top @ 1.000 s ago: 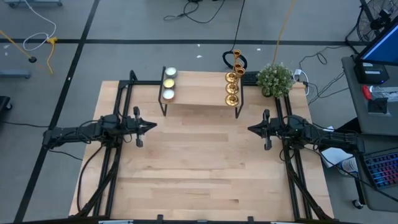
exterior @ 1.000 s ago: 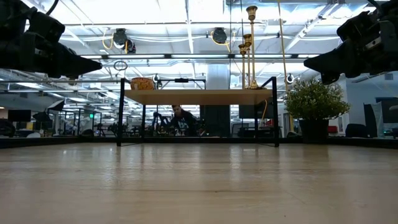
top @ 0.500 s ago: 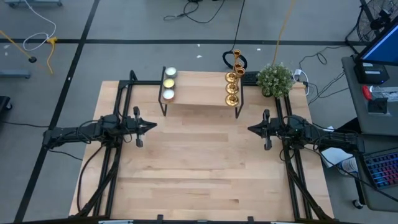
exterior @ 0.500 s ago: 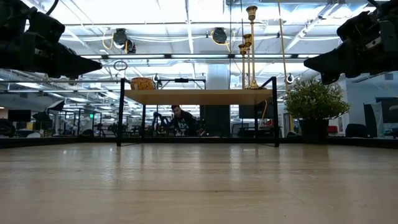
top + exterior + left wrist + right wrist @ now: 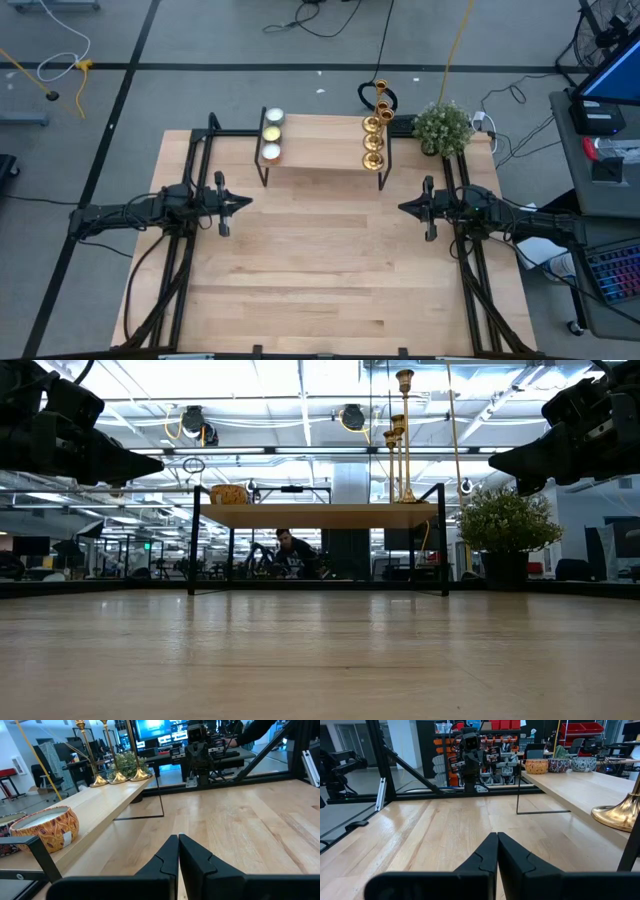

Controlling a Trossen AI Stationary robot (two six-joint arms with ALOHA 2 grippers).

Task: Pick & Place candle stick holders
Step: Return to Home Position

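Three gold candle stick holders [image 5: 374, 135] stand upright on their round bases in a row on the right end of a raised wooden shelf [image 5: 320, 150] at the table's far side; they also show in the low view [image 5: 400, 430] and the left wrist view [image 5: 119, 776]. My left gripper [image 5: 248, 204] is shut and empty above the table's left part. My right gripper [image 5: 402, 208] is shut and empty above the right part. Both hover well clear of the shelf.
Three round candles in patterned bowls [image 5: 271, 135] sit on the shelf's left end. A potted green plant [image 5: 441, 128] stands at the table's far right corner. Black frame rails [image 5: 190, 180] run along both table sides. Bare wood [image 5: 320, 260] lies between the arms.
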